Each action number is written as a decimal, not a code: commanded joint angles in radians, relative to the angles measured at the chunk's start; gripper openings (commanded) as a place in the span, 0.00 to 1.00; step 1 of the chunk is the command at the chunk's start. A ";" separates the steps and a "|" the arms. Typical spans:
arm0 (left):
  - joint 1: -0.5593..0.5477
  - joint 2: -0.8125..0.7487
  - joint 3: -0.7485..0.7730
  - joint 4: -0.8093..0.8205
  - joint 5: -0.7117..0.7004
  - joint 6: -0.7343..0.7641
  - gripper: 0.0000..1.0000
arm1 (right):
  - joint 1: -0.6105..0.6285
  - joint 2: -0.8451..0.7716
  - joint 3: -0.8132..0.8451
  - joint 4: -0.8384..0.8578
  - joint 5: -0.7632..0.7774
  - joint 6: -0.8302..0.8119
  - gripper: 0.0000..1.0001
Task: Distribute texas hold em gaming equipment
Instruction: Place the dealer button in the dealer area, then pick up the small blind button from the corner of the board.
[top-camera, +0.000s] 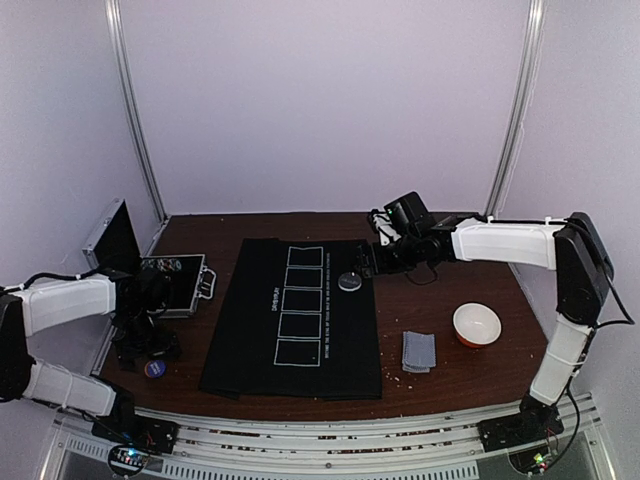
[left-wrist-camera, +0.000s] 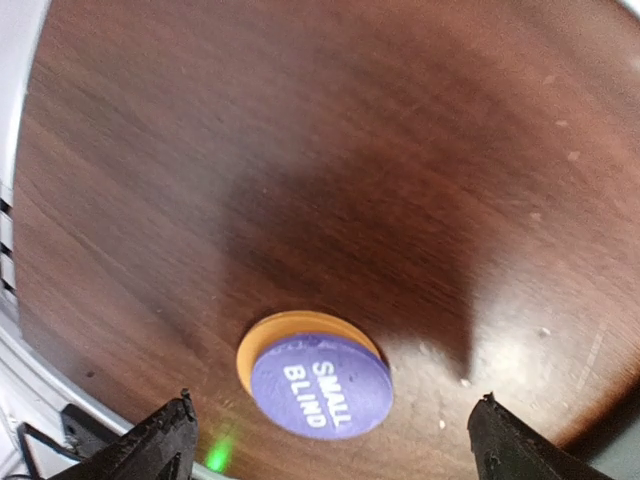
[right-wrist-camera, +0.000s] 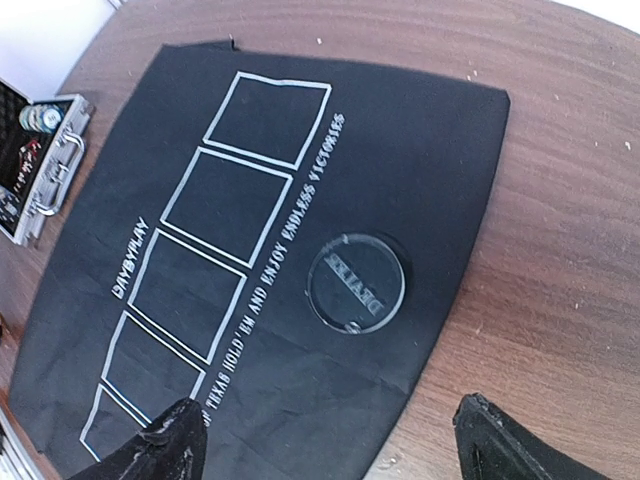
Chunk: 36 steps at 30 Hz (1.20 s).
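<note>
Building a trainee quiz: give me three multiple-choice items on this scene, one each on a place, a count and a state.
1. The dealer disc lies: A) in the bowl B) on the mat C) in the case.
2. Outlined boxes on the mat: A) three B) five C) seven.
3. The left tool is: A) open B) shut on the disc C) shut, empty.
Answers: B, it rests on the black cloth beside the boxes; B, five in a row; A, its fingers stand wide apart.
</note>
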 joint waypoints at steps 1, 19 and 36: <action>0.015 0.032 -0.044 0.081 0.050 -0.051 0.98 | -0.003 -0.021 -0.014 -0.012 -0.006 -0.034 0.88; 0.030 0.072 -0.092 0.310 0.154 -0.035 0.60 | -0.003 -0.036 -0.005 -0.028 0.012 -0.025 0.88; 0.015 0.300 0.108 0.414 0.108 0.199 0.52 | -0.002 -0.022 0.006 -0.036 -0.011 0.002 0.87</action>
